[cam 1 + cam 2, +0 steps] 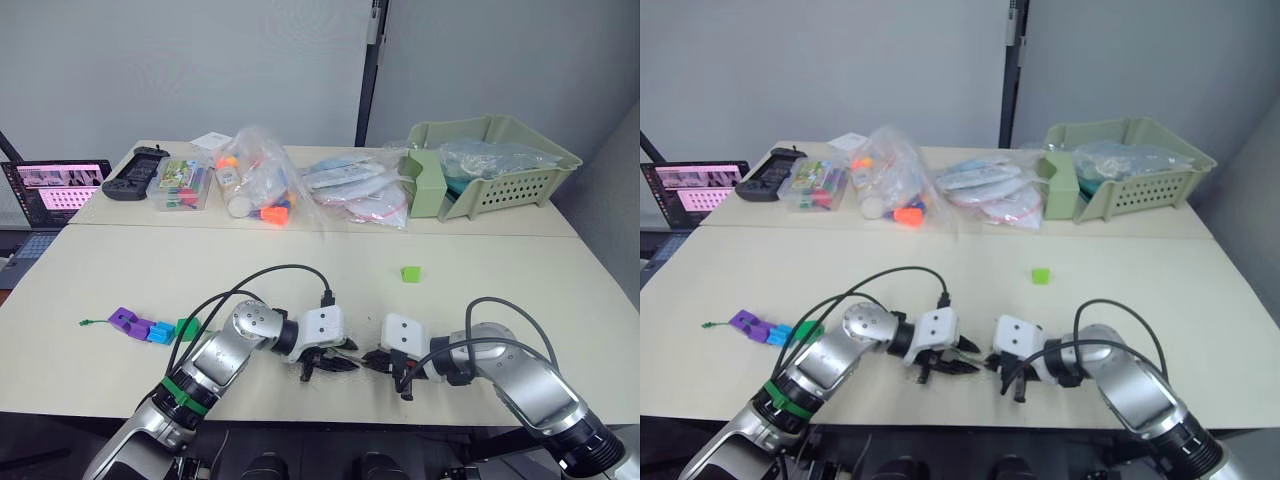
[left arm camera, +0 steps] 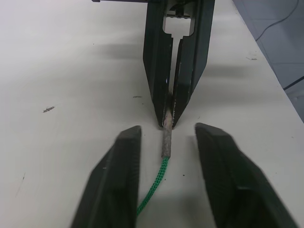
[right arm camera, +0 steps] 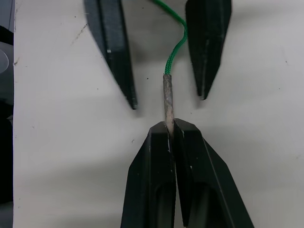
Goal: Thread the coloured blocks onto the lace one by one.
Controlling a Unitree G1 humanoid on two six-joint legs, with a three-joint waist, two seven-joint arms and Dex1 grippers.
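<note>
Pale counter (image 1: 300,270) ends short of the laptop on the left, clutter along its far edge: bagged toys, green basket (image 1: 500,160). Head view: left gripper (image 1: 330,364) and right gripper (image 1: 385,362) meet tip to tip at the near edge of the counter. Light green block (image 1: 411,273) sits alone beyond the grippers, well apart. Purple block (image 1: 125,320), blue block (image 1: 160,332) and dark green block (image 1: 187,328) lie in a touching row far out on the left gripper's side, seemingly already on the cord.

Left wrist view: left gripper spread wide, holding nothing; lace (image 2: 154,187) runs between its fingers, pale tip (image 2: 166,137) pointing into the right gripper.

Right wrist view: right gripper closed tight, pinching the very end of the tip (image 3: 168,102); green cord trails off through the open left gripper.

Step looks like a handover of the lace tip, right side now carrying it. Next likely needs the left gripper closed on the tip again.
</note>
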